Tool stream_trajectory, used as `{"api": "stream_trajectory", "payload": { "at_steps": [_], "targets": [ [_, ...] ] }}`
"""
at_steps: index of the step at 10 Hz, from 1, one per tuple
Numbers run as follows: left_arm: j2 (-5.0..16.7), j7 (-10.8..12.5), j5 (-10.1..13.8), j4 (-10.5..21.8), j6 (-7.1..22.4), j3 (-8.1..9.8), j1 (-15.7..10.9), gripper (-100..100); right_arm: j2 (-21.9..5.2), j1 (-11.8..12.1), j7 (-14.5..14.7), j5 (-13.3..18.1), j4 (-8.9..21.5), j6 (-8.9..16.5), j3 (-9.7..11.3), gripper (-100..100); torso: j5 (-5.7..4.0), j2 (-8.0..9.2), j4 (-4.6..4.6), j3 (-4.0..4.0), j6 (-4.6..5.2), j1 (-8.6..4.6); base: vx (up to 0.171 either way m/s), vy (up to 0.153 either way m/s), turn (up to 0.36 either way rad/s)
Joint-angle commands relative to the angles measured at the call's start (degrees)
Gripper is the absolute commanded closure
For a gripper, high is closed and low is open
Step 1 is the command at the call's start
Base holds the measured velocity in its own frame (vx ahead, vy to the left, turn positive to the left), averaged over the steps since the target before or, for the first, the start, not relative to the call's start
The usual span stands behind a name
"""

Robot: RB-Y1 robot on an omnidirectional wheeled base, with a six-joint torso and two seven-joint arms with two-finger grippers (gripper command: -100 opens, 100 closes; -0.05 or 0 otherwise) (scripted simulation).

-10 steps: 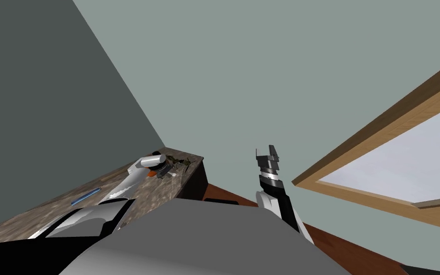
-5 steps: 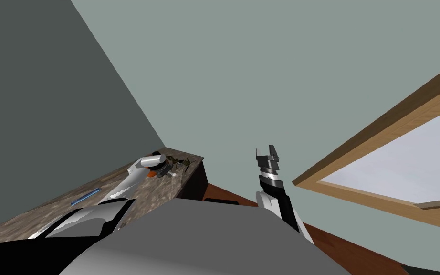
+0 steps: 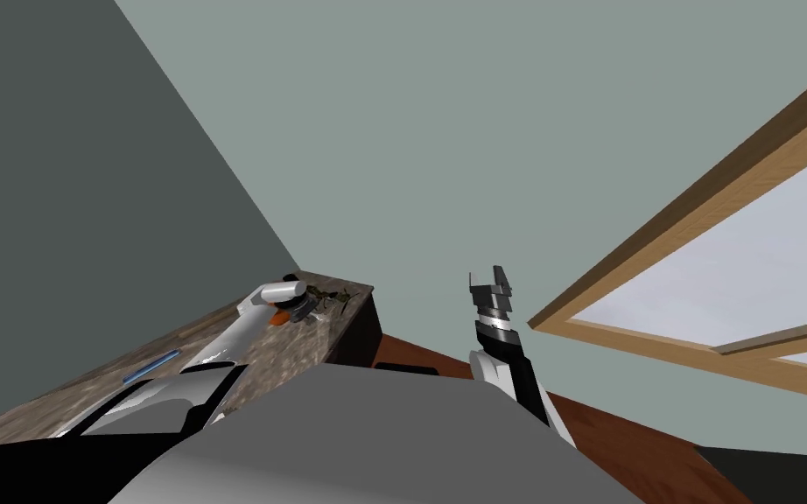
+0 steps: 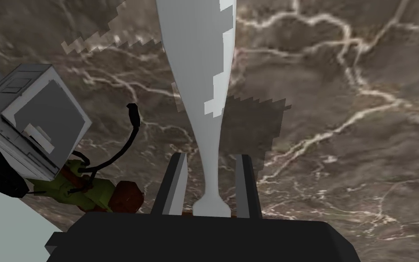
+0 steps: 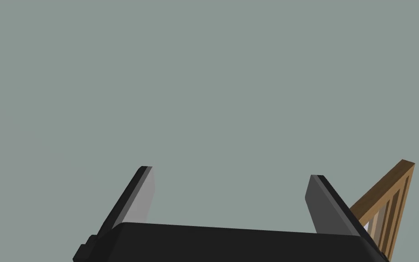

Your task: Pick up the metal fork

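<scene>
Left tool [image 4: 211, 155]: closed on the fork. Both fingers stand close in on either side of the slim handle, far narrower than their open spread. Thin slivers of worktop show beside the handle's neck, so firm contact is a judgement.
Fork [image 4: 199, 68]: lies in line with the left tool. Its flared handle end sits between the fingers, close to the tool body, and its broad part runs on past the fingertips over the worktop. The tines are out of the picture.
Fork height: cannot tell whether it rests on the worktop or hangs just clear of it. A blocky shadow [image 4: 254, 132] lies just beside the handle.
Change over the last second: the whole head view has shifted, so the head or torso has moved, not the things. The left wrist looks slightly turned against the clutter beside it.
Meaning for the task: the grasp is judged made, and the lift is the step in hand.
Fork form: flat, light grey with bright, blocky patches. It has a narrow neck, a squared-off handle end, and widens smoothly toward the far end.
Worktop [image 4: 340, 159]: dark brown, stone-like, with pale branching veins, and flat.
Beside the left tool: a grey box [image 4: 31, 118] with flat panels, a thin curved black cable [image 4: 127, 141], and green and brown clutter [image 4: 90, 195], all apart from the fork.
Blue strip [image 3: 152, 366]: slim, lying on the worktop well apart from the left tool.
Right tool [image 3: 490, 284]: fingers spread wide, holding nothing, raised well apart from the worktop.
</scene>
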Motion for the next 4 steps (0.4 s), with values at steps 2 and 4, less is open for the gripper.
{"api": "stream_trajectory", "payload": {
  "at_steps": [2,4],
  "targets": [
    [0.52,3.12,0.38,-2.64,2.06,-0.84,0.14,100,0.00,0.00,0.00,0.00,0.00,0.00,0.00,0,0.00,-0.03,0.00,-0.01,0.01,-0.05,-0.053,0.041,-0.054],
    [0.42,2.68,0.25,-2.21,1.80,-0.78,0.02,0,0.00,0.01,0.00,0.00,0.00,0.00,0.00,0,0.00,-0.17,-0.03,-0.09,-0.02,-0.14,-0.009,0.007,-0.007]
  ]
}}
